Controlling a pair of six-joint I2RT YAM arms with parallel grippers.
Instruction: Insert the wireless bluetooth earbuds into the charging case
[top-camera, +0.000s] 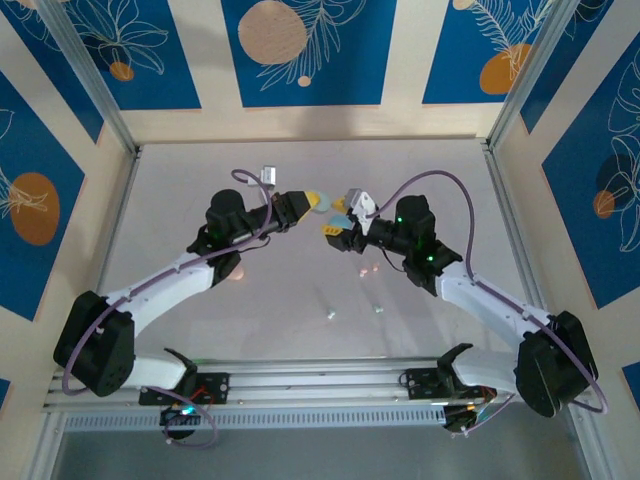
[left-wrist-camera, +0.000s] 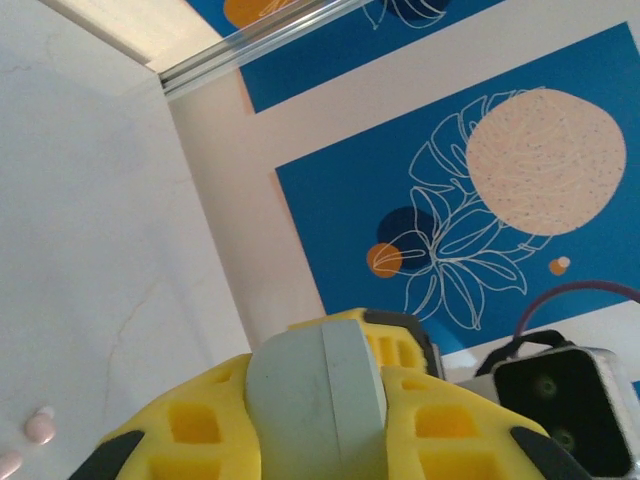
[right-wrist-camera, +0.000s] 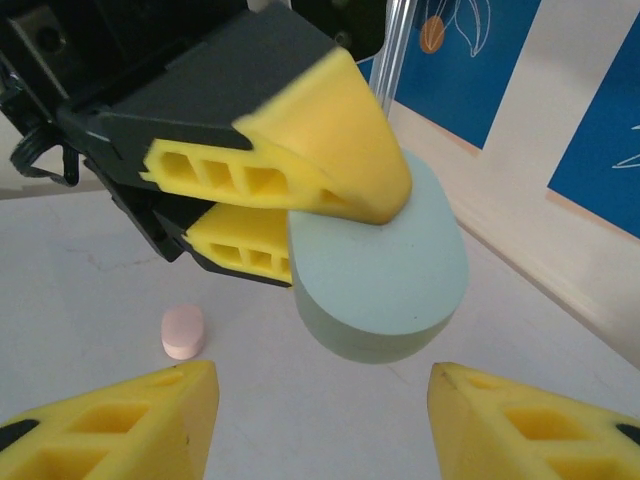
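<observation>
So here's where things are. The left end effector (right-wrist-camera: 335, 235) is clamped on the charging case (right-wrist-camera: 385, 280), a smooth mint-green pebble shape. The two yellow fingers pinch it from opposite sides. From the left wrist camera the same case (left-wrist-camera: 315, 400) sits squeezed between the yellow pads, with a seam line running down its face. Its lower edge hangs well clear of the tabletop (right-wrist-camera: 100, 260).

The right end effector (right-wrist-camera: 325, 420) faces the case from the other side. Its two yellow fingers are spread apart with nothing between them, and the case sits just beyond the tips. In the top view the two end effectors meet nose to nose around the middle of the tabletop, a bit toward the far side.

A pink case (right-wrist-camera: 183, 331) lies on the tabletop far below the mint-green one, on the left in the right wrist view and not touching it. The left wrist camera picks up a pair of pink buds (left-wrist-camera: 40, 427) lying on the tabletop in its lower left corner.
</observation>
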